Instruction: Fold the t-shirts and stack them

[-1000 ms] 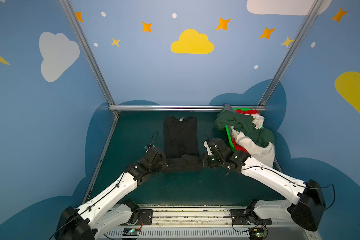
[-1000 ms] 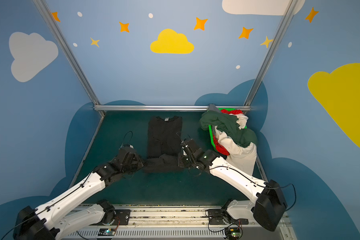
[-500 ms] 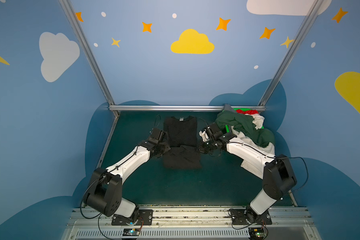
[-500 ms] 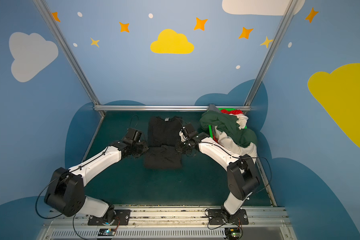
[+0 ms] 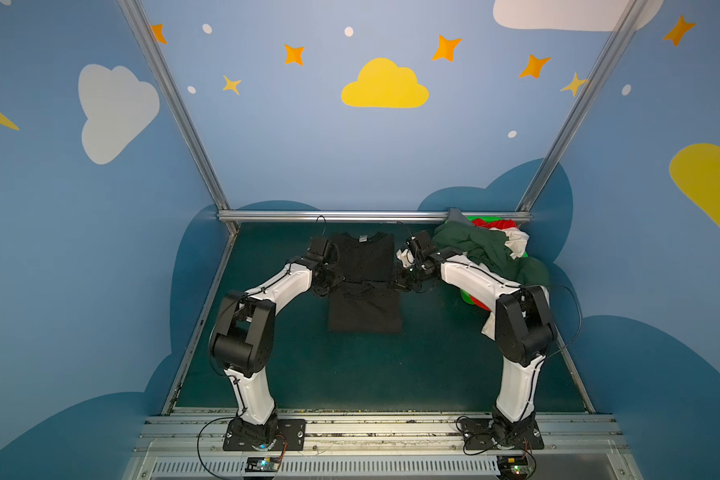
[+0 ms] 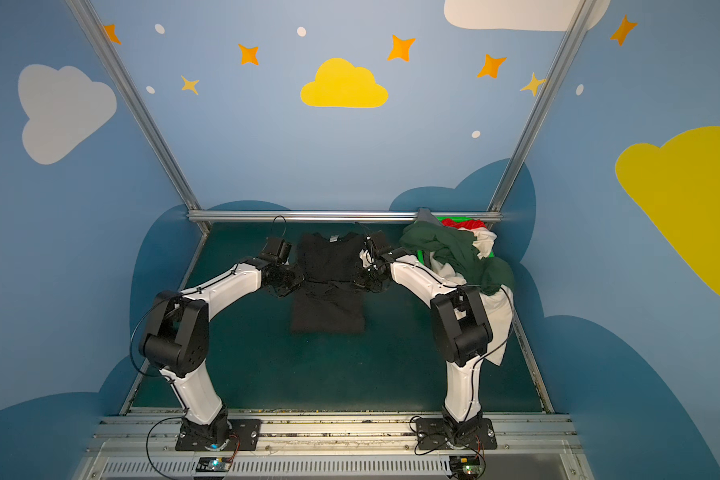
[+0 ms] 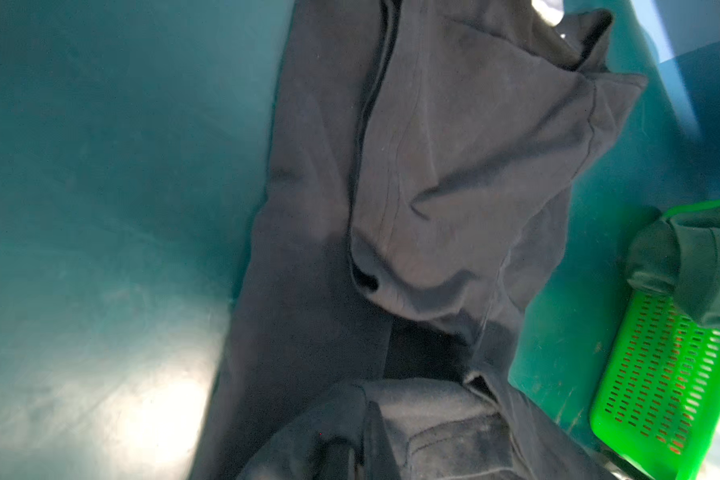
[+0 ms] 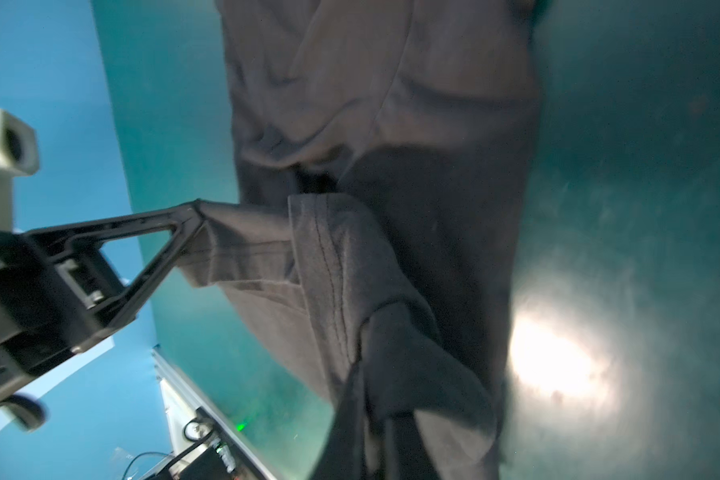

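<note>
The black t-shirt lies flat on the green mat, collar toward the back rail. Its near part is doubled over, and a raised edge spans its middle between my two grippers. The left gripper pinches that edge on the shirt's left side; the right wrist view shows its fingers pulling the cloth taut. The right gripper is shut on the edge at the shirt's right side. Bunched black cloth hides all but the fingertips of the left gripper in its own wrist view.
A bright green basket stands at the back right, close to my right arm. A dark green t-shirt, a white one and a red one are heaped on it. A metal rail bounds the far side.
Both grippers have carried the black t-shirt's edge from the near end toward the collar, to about the shirt's middle. Both arms are stretched farther out.
</note>
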